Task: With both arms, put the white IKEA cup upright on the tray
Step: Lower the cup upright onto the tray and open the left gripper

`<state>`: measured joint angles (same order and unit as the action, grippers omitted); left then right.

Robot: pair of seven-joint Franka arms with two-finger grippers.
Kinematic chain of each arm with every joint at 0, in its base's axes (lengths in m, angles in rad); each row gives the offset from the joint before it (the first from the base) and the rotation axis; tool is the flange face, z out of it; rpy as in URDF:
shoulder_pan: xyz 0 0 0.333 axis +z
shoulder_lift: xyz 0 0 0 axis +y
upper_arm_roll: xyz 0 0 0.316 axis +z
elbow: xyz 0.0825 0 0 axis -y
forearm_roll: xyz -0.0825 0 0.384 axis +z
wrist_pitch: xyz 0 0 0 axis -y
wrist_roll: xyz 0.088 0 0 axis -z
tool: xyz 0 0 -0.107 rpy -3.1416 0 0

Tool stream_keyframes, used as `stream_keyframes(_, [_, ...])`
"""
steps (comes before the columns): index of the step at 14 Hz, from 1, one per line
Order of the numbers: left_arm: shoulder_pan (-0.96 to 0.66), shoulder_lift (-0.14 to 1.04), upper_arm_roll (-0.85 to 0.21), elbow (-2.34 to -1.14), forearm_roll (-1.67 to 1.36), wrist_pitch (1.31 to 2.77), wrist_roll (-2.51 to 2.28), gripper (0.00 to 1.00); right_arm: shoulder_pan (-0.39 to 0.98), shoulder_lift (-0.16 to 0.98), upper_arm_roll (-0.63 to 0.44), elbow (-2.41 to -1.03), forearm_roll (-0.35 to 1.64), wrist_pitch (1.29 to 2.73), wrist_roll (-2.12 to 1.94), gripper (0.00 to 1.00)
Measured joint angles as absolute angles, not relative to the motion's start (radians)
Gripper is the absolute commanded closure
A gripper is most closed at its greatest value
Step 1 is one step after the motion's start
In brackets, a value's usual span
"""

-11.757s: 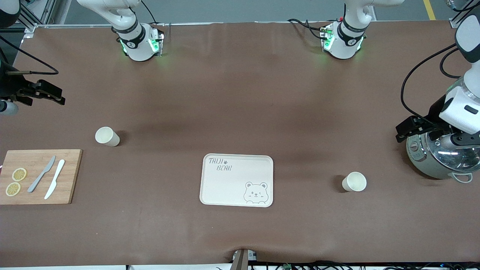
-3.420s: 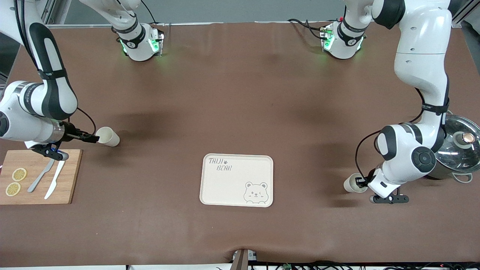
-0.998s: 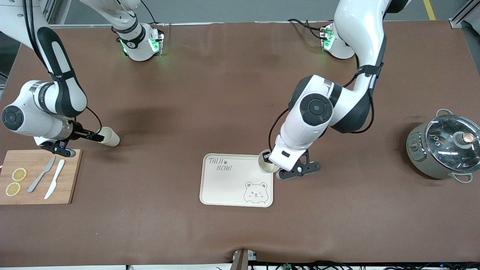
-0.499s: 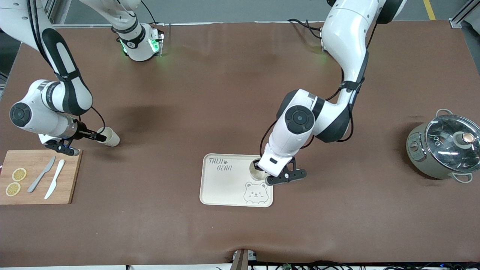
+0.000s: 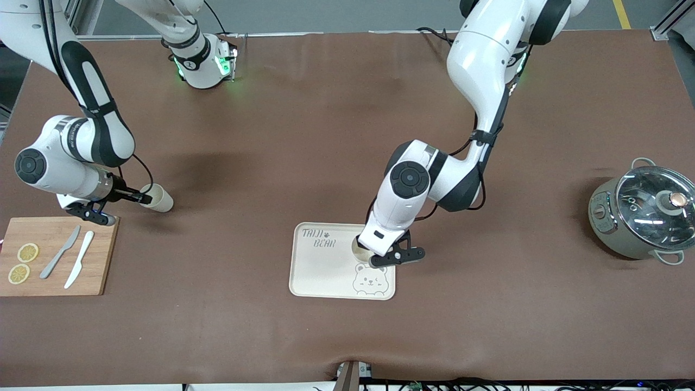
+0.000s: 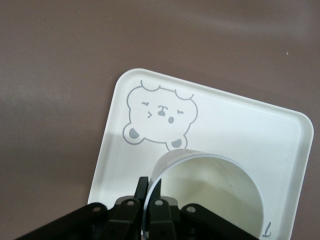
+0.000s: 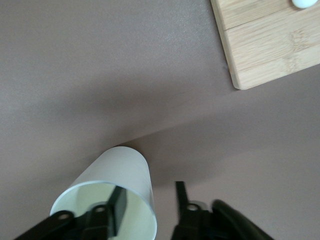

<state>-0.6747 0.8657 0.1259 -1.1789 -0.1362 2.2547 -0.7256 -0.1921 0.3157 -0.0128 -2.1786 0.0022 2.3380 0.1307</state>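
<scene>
A white cup (image 5: 357,248) (image 6: 210,190) stands mouth up over the cream tray (image 5: 320,274) (image 6: 240,120), just above the printed bear face. My left gripper (image 5: 364,251) (image 6: 151,189) is shut on its rim, one finger inside and one outside. Whether the cup's base touches the tray is hidden. A second white cup (image 5: 160,200) (image 7: 117,185) lies on its side on the table by the cutting board. My right gripper (image 5: 143,199) (image 7: 149,202) straddles its wall, open. One finger is inside the mouth; the other is outside, a gap away.
A wooden cutting board (image 5: 98,255) (image 7: 270,45) with two knives and lemon slices lies at the right arm's end, nearer the front camera than the lying cup. A lidded pot (image 5: 640,217) stands at the left arm's end.
The left arm carried its cup from the table near the pot toward the bear face. The right gripper's fingers narrowed around the lying cup's wall; that arm came down to the cup.
</scene>
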Motion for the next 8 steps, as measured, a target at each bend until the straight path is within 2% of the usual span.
stream_keyframes(3, [-0.670,0.887,0.130,-1.179,-0.136,2.290,-0.726,1.00,-0.192,0.316,-0.013,-2.179,0.003,2.338,0.131,0.82])
stream_keyframes(5, [-0.670,0.903,0.131,-1.179,-0.136,2.302,-0.726,1.00,-0.192,0.316,-0.012,-2.179,0.003,2.338,0.131,0.93])
stream_keyframes(7, [-0.670,0.919,0.131,-1.179,-0.136,2.311,-0.726,1.00,-0.192,0.315,-0.012,-2.179,0.005,2.338,0.131,1.00])
stream_keyframes(8, [-0.670,0.928,0.131,-1.179,-0.136,2.324,-0.726,1.00,-0.192,0.313,-0.011,-2.180,0.005,2.337,0.131,1.00])
